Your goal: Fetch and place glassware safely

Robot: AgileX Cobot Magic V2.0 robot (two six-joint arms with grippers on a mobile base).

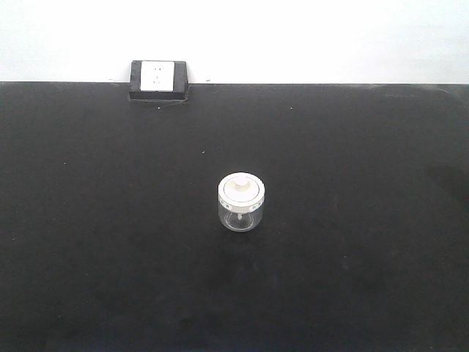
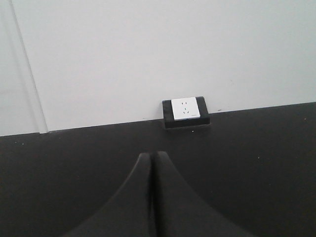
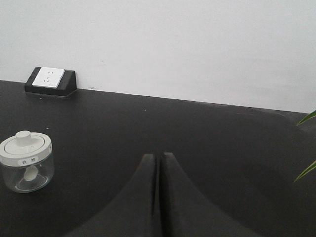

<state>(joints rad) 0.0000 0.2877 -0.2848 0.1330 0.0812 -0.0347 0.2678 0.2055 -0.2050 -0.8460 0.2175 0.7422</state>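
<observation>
The glassware [image 1: 239, 203] is a small squat clear jar with a cream-white knobbed lid, standing upright near the middle of the black table [image 1: 88, 257]. The right wrist view shows the same jar [image 3: 25, 161] low at the left, well left of my right gripper [image 3: 158, 156], whose dark fingers are pressed together on nothing. My left gripper [image 2: 151, 154] is likewise shut and empty, pointing at the far wall; the jar is out of that view. Neither gripper appears in the front view.
A white wall socket on a black base [image 1: 158, 79] sits at the table's far edge against the white wall, seen too in the left wrist view [image 2: 186, 110]. Green leaf tips [image 3: 307, 143] poke in at the right edge.
</observation>
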